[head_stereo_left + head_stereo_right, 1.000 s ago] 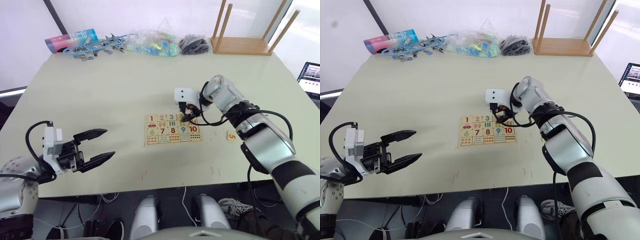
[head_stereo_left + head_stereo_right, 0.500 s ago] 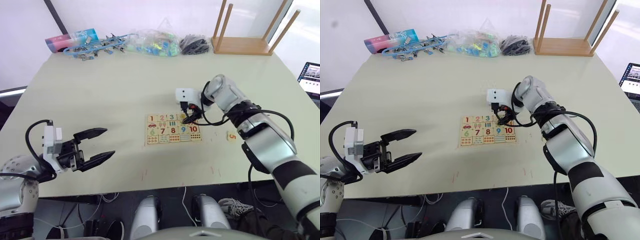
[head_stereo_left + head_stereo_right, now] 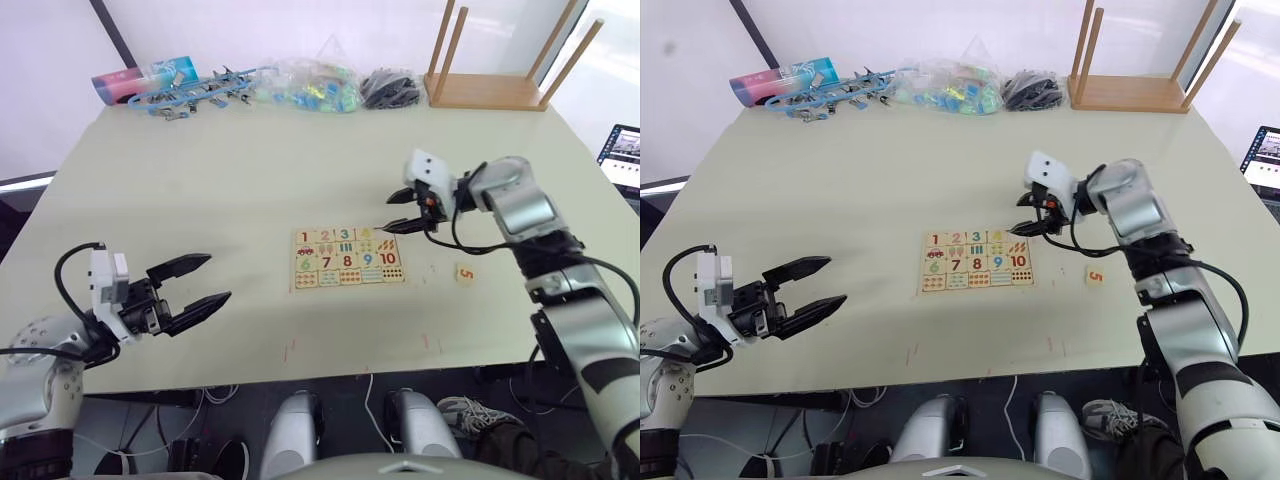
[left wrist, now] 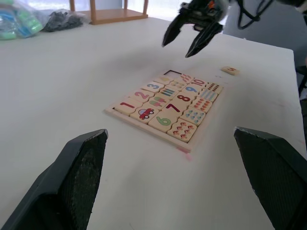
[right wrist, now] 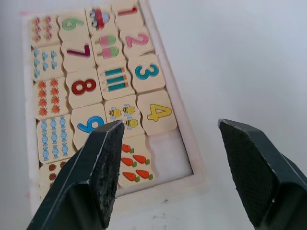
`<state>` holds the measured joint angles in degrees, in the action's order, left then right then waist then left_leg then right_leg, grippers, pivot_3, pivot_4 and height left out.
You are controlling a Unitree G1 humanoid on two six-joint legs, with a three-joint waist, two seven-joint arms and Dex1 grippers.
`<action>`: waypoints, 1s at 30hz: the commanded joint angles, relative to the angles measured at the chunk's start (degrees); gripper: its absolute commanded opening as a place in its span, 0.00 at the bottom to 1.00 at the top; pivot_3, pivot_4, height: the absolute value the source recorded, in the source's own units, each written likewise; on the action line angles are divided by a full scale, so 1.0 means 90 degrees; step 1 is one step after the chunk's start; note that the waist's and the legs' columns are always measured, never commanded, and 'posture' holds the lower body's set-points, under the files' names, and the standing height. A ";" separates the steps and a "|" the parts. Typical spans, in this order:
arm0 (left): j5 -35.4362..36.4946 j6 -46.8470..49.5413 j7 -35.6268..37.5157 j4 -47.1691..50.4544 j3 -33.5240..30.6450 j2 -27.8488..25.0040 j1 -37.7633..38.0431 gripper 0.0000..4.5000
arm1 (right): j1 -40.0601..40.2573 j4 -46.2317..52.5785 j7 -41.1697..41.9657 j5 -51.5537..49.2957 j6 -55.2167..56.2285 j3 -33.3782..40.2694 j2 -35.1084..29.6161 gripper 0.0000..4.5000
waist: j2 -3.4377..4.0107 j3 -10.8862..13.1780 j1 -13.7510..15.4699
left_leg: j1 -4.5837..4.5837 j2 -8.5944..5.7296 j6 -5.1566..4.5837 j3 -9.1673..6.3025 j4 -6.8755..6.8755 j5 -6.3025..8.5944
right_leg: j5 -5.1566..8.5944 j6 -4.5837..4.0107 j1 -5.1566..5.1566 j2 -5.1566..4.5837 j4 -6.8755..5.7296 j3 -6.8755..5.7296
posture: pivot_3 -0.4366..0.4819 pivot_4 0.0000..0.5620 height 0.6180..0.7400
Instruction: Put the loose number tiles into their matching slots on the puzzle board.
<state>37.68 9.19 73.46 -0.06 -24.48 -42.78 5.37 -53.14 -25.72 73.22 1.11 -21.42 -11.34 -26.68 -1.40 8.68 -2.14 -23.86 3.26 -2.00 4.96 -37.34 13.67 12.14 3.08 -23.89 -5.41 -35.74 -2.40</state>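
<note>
Pale table (image 3: 200,180) holds puzzle board (image 3: 347,259); both hands spread, empty.

Head stereo pair overhead; wrist cameras low and close, all sharing puzzle board (image 3: 347,258).

Puzzle board (image 3: 346,258): flat pale wooden tray lying on the table, its far row seated with tiles 1 to 4, tile 4 (image 5: 159,113) yellow and level in its recess. The fifth slot (image 5: 167,153), beside tile 4, is open. The 5 tile (image 3: 464,272) lies face up on the table, apart from the board's right end.
</note>
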 commanded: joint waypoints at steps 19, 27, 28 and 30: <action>-0.0290 -0.0224 -0.0862 0.0215 -0.0214 0.0239 0.0514 1.00 | 0.5009 0.3786 -0.1857 -0.2560 -0.0159 0.3843 -0.0978 0.98 | -0.0002 -0.0001 0.0169 | 0.0009 0.0001 -0.0002 -0.0007 -0.0004 0.0002 | 0.0006 -0.0004 0.0004 -0.0004 0.0009 0.0002 | 0.48 0.27 0.98; -0.0383 -0.0375 -0.1084 0.0106 -0.0288 0.0333 0.0735 1.00 | 0.6740 0.4200 -0.1845 -0.3214 0.0687 0.4601 -0.0534 0.98 | -0.0002 -0.0003 0.0197 | 0.0007 0.0002 -0.0003 -0.0049 -0.0004 0.0002 | 0.0007 -0.0004 0.0005 -0.0004 0.0010 0.0000 | 0.48 0.27 0.98; -0.0437 -0.0450 -0.1096 0.0028 -0.0285 0.0342 0.0736 1.00 | 0.6917 0.4203 -0.1872 -0.3248 0.0799 0.4641 -0.0472 0.98 | -0.0002 -0.0003 0.0196 | 0.0008 0.0002 -0.0003 -0.0051 -0.0003 0.0002 | 0.0008 -0.0004 0.0006 -0.0004 0.0010 0.0000 | 0.48 0.27 0.98; -0.0482 -0.0532 -0.1106 -0.0060 -0.0304 0.0356 0.0742 1.00 | 0.7201 0.4199 -0.1914 -0.3293 0.1008 0.4677 -0.0409 0.98 | 0.0000 -0.0002 0.0193 | 0.0008 0.0002 -0.0003 -0.0050 -0.0003 0.0002 | 0.0008 -0.0002 0.0006 -0.0006 0.0011 0.0001 | 0.48 0.27 0.98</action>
<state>33.43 5.94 63.54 -0.94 -25.44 -39.59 11.95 11.33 10.40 55.97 -27.21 -14.86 28.08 -30.20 -1.40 8.67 -0.40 -23.78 3.28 -2.03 4.51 -37.38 13.69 12.23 3.09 -23.83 -5.46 -35.64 -2.40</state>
